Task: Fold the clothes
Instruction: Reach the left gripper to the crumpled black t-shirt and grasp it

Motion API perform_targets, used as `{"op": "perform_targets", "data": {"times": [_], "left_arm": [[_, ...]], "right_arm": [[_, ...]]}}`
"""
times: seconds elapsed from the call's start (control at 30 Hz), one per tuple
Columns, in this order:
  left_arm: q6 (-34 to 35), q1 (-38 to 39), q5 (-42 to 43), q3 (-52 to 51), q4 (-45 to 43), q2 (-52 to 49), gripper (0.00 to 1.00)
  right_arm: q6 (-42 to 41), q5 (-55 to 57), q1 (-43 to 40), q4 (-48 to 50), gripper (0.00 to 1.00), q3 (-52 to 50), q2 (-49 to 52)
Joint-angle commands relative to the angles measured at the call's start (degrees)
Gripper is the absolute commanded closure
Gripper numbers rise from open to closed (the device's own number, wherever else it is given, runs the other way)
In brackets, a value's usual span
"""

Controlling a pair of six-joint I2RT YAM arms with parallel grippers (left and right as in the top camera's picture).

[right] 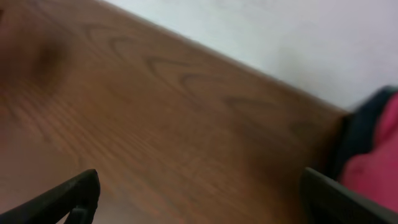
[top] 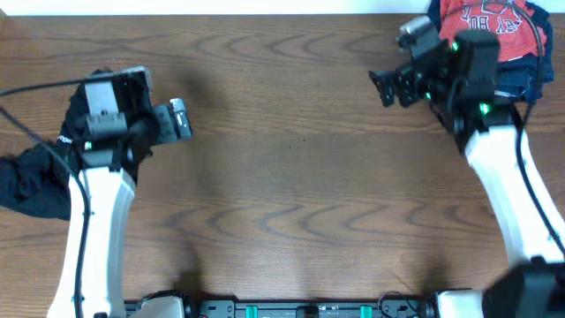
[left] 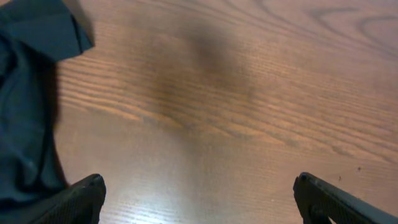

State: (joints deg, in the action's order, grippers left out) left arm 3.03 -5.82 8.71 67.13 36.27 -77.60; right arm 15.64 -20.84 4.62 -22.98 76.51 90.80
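A crumpled black T-shirt (top: 31, 181) is lying at the tabletop's (top: 291, 177) left edge, just beside the left fingers (left: 81, 199), which, like the right fingers (right: 68, 196) near a red shirt (top: 494, 26), are gaping wide and holding nothing, probably readying to grab it.

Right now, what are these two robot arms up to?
Nothing is being handled yet. The left gripper and right gripper hang open and empty over the brown wooden table. The crumpled black fabric T-shirt lies unfolded at the table's left edge. A red lettered shirt sits at the far right corner.
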Motion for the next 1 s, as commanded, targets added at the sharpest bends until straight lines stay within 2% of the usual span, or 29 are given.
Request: {"op": "perform_targets", "data": {"times": [0.0,0.2,0.3,0.43,0.53,0.67,0.8,0.97], "left_arm": [[-4.0,0.0,0.9,1.6,1.2,-2.3,0.02],[-5.0,0.0,0.9,1.5,2.1,-7.2,0.02],[-4.8,-0.8,0.7,1.5,3.2,-9.9,0.02],[0.7,-4.3,0.7,1.5,4.4,-14.0,0.00],[4.8,-8.2,0.7,1.5,4.5,-16.5,0.06],[5.7,-12.7,0.5,1.5,4.7,-18.3,0.10],[6.4,-15.5,-5.6,1.3,6.4,-18.8,0.11],[12.0,-17.0,-11.1,-0.1,7.8,-19.0,0.12]], "right_arm": [[-0.9,-5.9,-0.4,-3.0,0.01,5.7,5.5],[-0.9,-10.8,-0.4,-2.3,0.01,6.3,10.3],[-3.8,-11.4,-0.4,-1.9,0.01,6.3,10.6],[-4.2,-13.1,-0.3,-2.1,0.01,6.3,10.6],[-4.2,-13.1,0.2,-2.7,0.02,6.3,10.6],[-1.7,-12.6,1.6,-3.7,0.02,6.3,10.6],[-1.2,-12.4,3.0,-3.5,0.03,6.3,10.6],[-0.3,-11.4,4.2,-3.1,0.06,6.3,10.6]]}}
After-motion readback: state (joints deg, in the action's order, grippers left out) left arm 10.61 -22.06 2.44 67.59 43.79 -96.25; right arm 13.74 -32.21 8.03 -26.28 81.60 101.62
